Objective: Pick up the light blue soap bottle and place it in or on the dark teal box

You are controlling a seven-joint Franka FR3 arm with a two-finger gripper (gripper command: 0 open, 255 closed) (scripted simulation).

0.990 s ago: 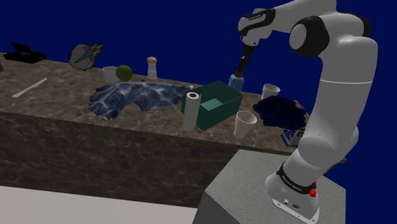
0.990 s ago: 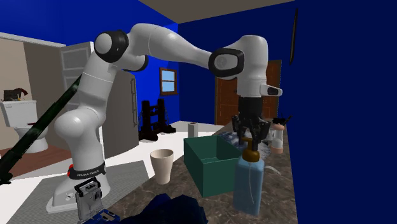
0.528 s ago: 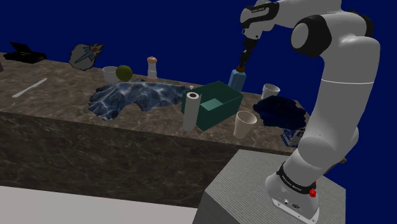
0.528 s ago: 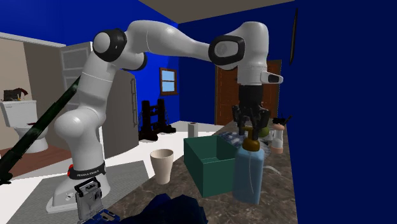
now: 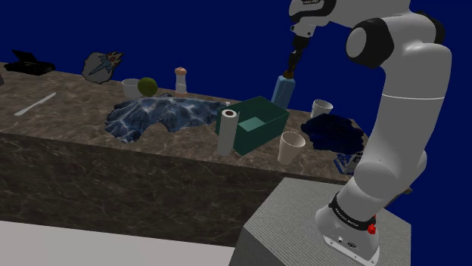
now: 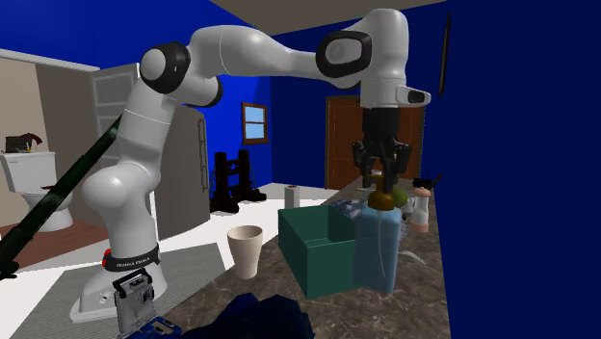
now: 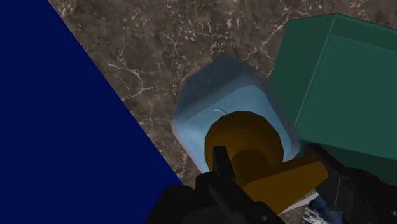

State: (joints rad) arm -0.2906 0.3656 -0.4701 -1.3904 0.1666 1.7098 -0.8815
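The light blue translucent soap bottle (image 5: 282,90) with a brown pump top hangs upright just above the marble counter, beside the far side of the dark teal box (image 5: 261,121). My gripper (image 5: 292,63) is shut on its pump top from above. In the second exterior view the bottle (image 6: 378,247) hangs beside the open-topped box (image 6: 310,258) under the gripper (image 6: 381,187). In the wrist view the brown pump sits between my fingers (image 7: 222,167), with the bottle body (image 7: 219,105) below and the box (image 7: 337,83) right beside it.
A white paper roll (image 5: 227,130) stands at the box's near corner. Two pale cups (image 5: 290,146) (image 5: 321,108) and a dark blue cloth (image 5: 333,130) lie toward the stand. A rumpled blue cloth (image 5: 155,115), a green ball (image 5: 146,85) and a shaker (image 5: 181,79) sit toward the shoulder view's left.
My gripper has risen steadily, carrying the soap bottle up off the counter. The bottle has stayed upright beside the box.
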